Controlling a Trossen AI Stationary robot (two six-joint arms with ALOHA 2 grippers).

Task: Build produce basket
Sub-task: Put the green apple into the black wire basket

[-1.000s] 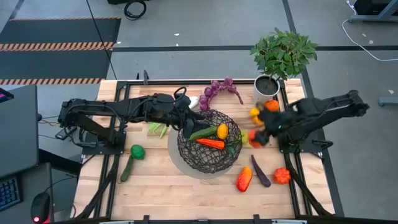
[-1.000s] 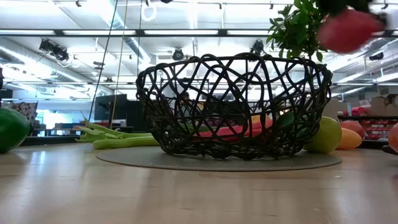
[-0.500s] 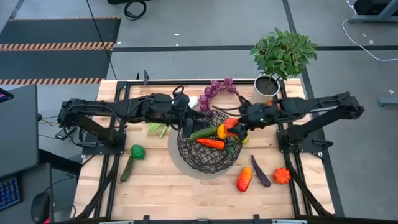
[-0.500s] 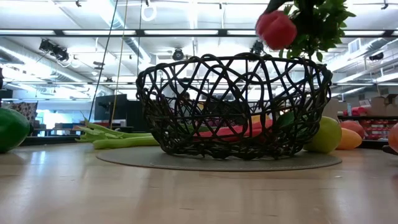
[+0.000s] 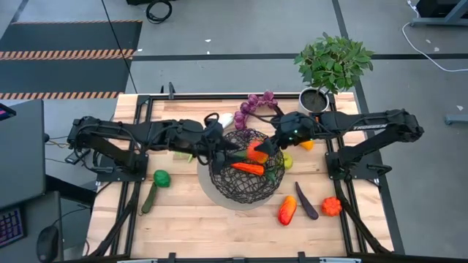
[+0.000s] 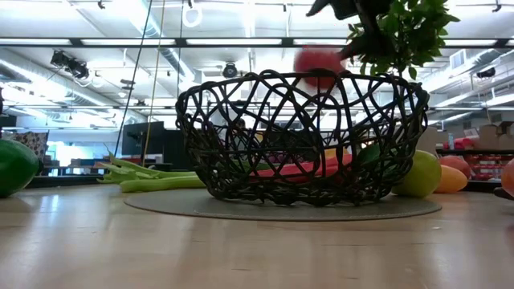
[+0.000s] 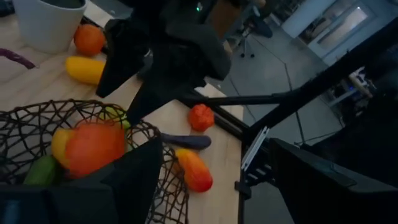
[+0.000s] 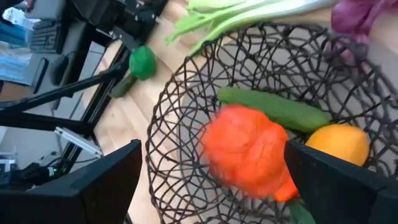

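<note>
Dropping a red pepper (image 5: 256, 152) into the basket (image 5: 246, 191): that reads as the step in hand.

Near edge of table (image 5: 190, 234), right side: an orange-red pepper (image 5: 287, 210), a dark aubergine (image 5: 306, 201) and a small red-orange pepper (image 5: 332, 206) lie on the wood, well apart from the basket. Near left: a green pepper (image 5: 161, 177) with a cucumber (image 5: 148, 198) just beside it.

Centre: basket on its pale base, already holding a carrot (image 5: 247, 168), a second cucumber (image 8: 273, 109) and a lemon (image 8: 337, 144).

Right gripper (image 5: 272, 145) hangs over the basket's far right rim, fingers spread wide; the red pepper appears loose between them, above the other produce. Left gripper (image 5: 221, 148) hovers at the far left rim, fingers also open, nothing in them.

To do it well: keep the release over the middle, not the rim, so the round pepper settles instead of bouncing out; lift clear of the wire and the left arm.

Far side: leek (image 5: 184, 152), string of purple onions, potted plant (image 5: 330, 67).
</note>
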